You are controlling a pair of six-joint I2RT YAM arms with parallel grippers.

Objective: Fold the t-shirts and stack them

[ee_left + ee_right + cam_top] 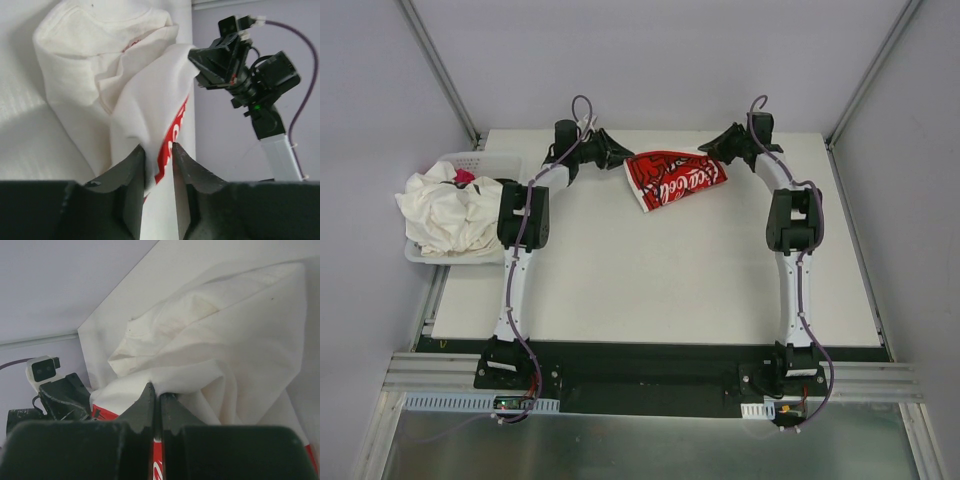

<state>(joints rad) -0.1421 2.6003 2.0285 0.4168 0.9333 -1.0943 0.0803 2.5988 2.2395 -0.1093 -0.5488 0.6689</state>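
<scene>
Top external view: far to the left of the left pincer (617,157), a white perforated plastic basket (470,160) stands at the left edge of the pale flat counter (650,280). A heap of crumpled off-white cotton t-shirts (445,215) fills the basket and hangs over its left rim. The heap is well apart from both pincers.

The left pincer is at the far side of the counter and points to the right. Just to its right is one soft off-white t-shirt with a red printed face and white lettering (670,180). This printed t-shirt hangs between the two pincers, and its lower part sags toward the counter.

In the left wrist view, the fingers (131,167) of the left pincer stand a narrow gap apart. One edge of the printed t-shirt, white cloth with a red strip, passes through this gap. I cannot tell if the fingers press on the cloth or only stand around it. Beyond the fingers the cloth rises in loose folds, and a collar seam shows near the top.

The right pincer (712,152) is at the right end of the printed t-shirt and points to the left. In the right wrist view its fingers are almost together and pinch an edge of the cloth. The rest of the shirt bulges above and to the right of the fingertips.
</scene>
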